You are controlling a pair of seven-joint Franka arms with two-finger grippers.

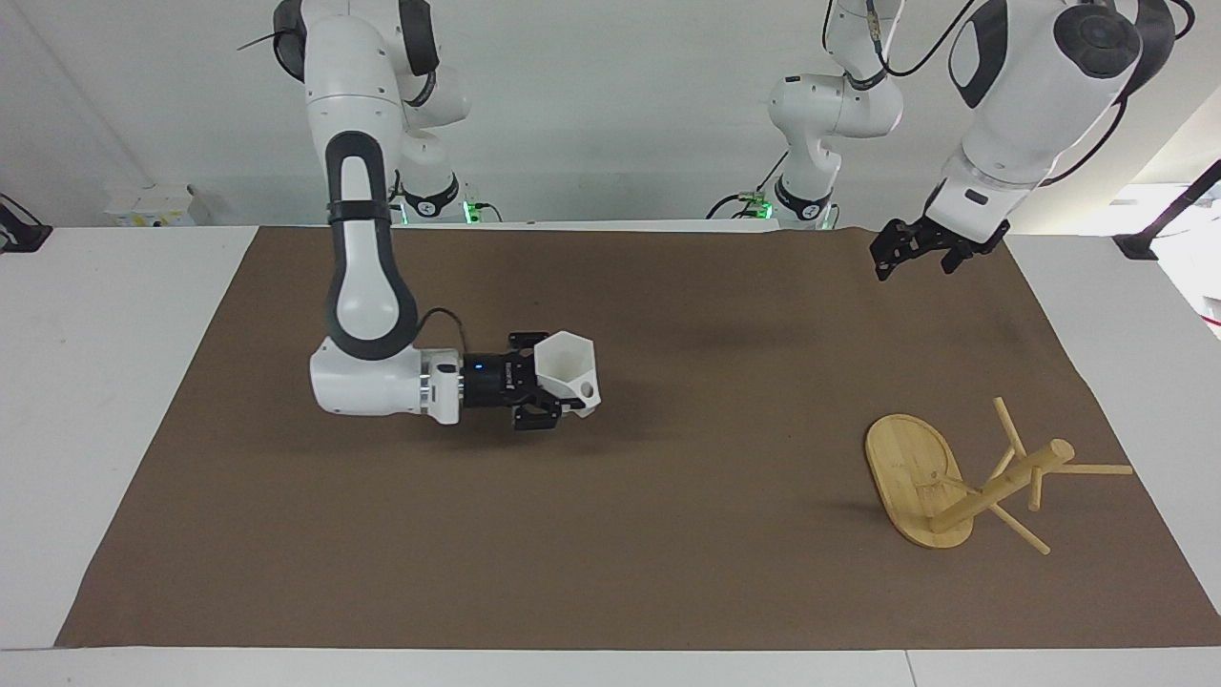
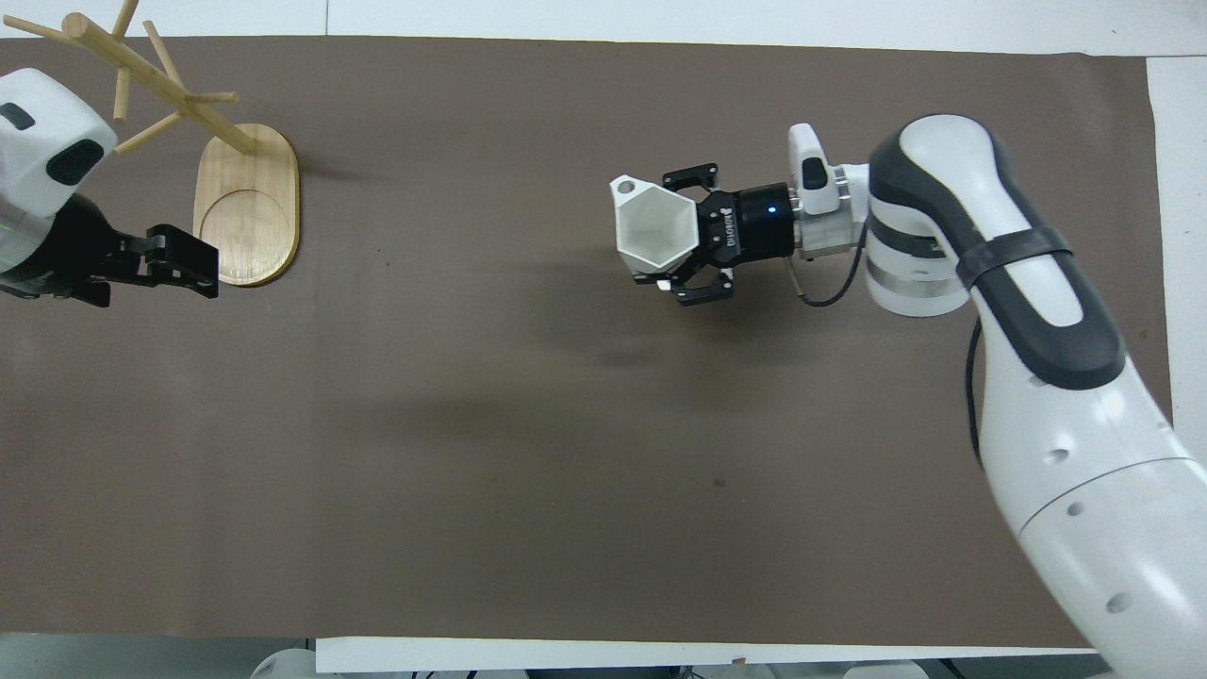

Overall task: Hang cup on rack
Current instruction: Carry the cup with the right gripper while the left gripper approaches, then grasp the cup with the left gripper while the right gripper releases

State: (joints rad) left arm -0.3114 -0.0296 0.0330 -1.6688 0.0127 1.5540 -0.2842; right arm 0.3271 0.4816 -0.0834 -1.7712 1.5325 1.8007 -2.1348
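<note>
Facing view: right gripper (image 1: 558,405) is clamped on the cup (image 1: 568,374), carried well above the brown mat (image 1: 668,572), roughly mid-table toward the right arm's end. Wrist is horizontal, cup mouth up, its handle loop pointing toward the left arm's end. The rack (image 1: 963,482) stands on the mat at the left arm's end, well apart from the cup, with bare mat between the two. Its oval base is flat and its post and pegs spread over the mat. Left gripper (image 1: 918,258) hangs in the air over the mat's corner close to the robots, fingers spread wide, holding nothing. White table (image 1: 95,382) shows around the mat, white wall at the top, cables and green lights at the arm bases.

Overhead view: cup (image 2: 655,226) shows its hexagonal mouth, white and empty inside, with the handle loop at the rim. The right gripper (image 2: 674,236) links splay out on both sides of the cup. Rack (image 2: 240,203) base shows a circular groove, not legible in the facing view. Left gripper (image 2: 184,264) sits just beside the base edge here, but the facing view shows it raised and clear of the rack. Pegs run past the mat edge at the top corner. Arm shadows fall mid-mat.
</note>
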